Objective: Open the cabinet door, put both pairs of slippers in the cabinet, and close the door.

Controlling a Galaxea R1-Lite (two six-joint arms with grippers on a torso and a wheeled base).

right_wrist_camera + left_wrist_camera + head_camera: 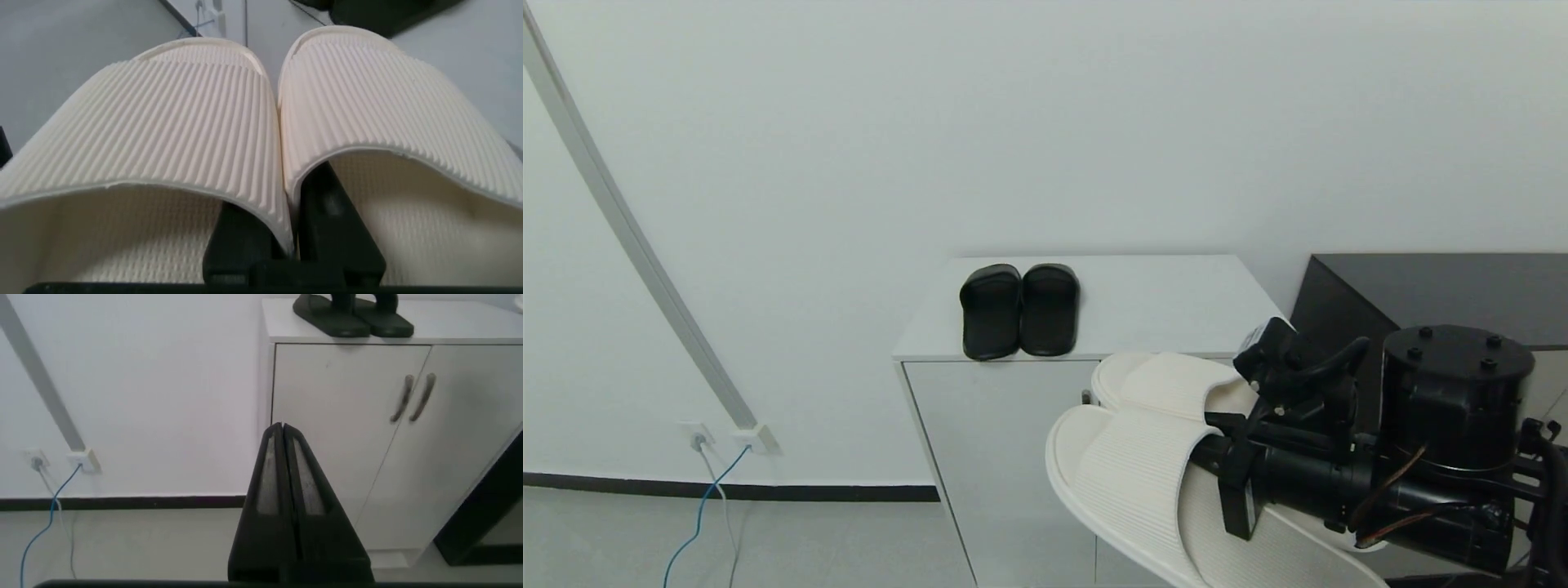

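White wall; cabinet (1013, 457) doors closed, black slippers (1019, 310) on top. Pair of white slippers (1143, 457) clamped in right gripper (1217, 445) jaws, before cabinet. Jaws of left gripper (283, 469) closed, empty. Best: left opens, hooks handle (400, 398); white pair clear of door swing.

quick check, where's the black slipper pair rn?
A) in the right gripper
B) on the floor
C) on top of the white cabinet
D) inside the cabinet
C: the pair of black rubber slide slippers sits side by side on the flat top of the white two-door cabinet, whose doors are shut.
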